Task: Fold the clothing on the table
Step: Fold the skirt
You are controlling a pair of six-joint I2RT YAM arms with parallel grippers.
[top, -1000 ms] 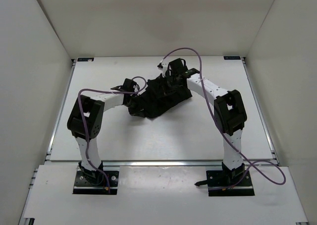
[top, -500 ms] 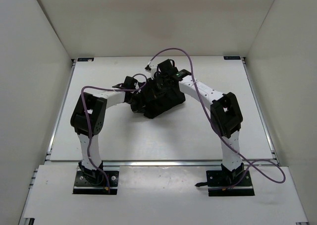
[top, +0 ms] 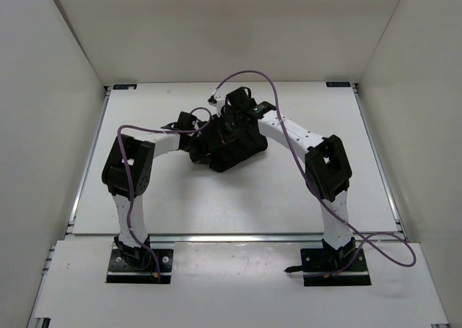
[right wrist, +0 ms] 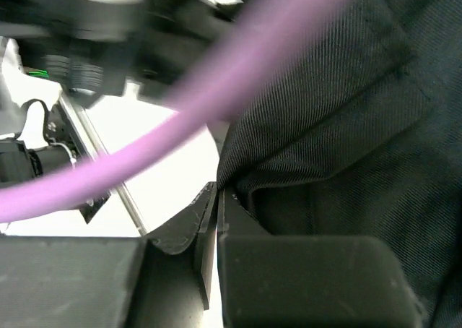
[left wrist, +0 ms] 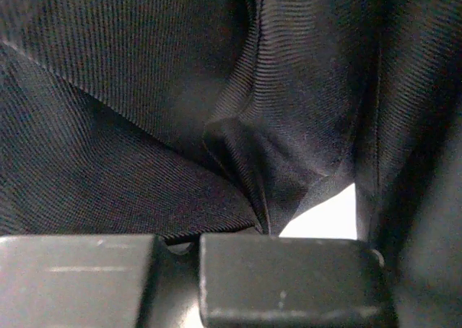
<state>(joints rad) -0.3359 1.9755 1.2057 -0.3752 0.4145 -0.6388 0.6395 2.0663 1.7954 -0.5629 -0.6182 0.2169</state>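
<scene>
Top external view: the black clothing [top: 231, 146] sits bunched in a crumpled heap toward the far middle of the white table [top: 216, 205]. The left gripper [left wrist: 189, 266] and right gripper [right wrist: 216, 219] each pinch its fabric. No neat fold shows, so the folding looks barely begun.

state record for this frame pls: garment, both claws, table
clothing: black, bunched in a creased heap, not folded flat
place: far middle of the white table
left claw: shut on the clothing, at its left side
right claw: shut on the clothing, at its left side
purple cable: crosses the right wrist view, blurred
lifted or resting: partly lifted
fold: not done
</scene>
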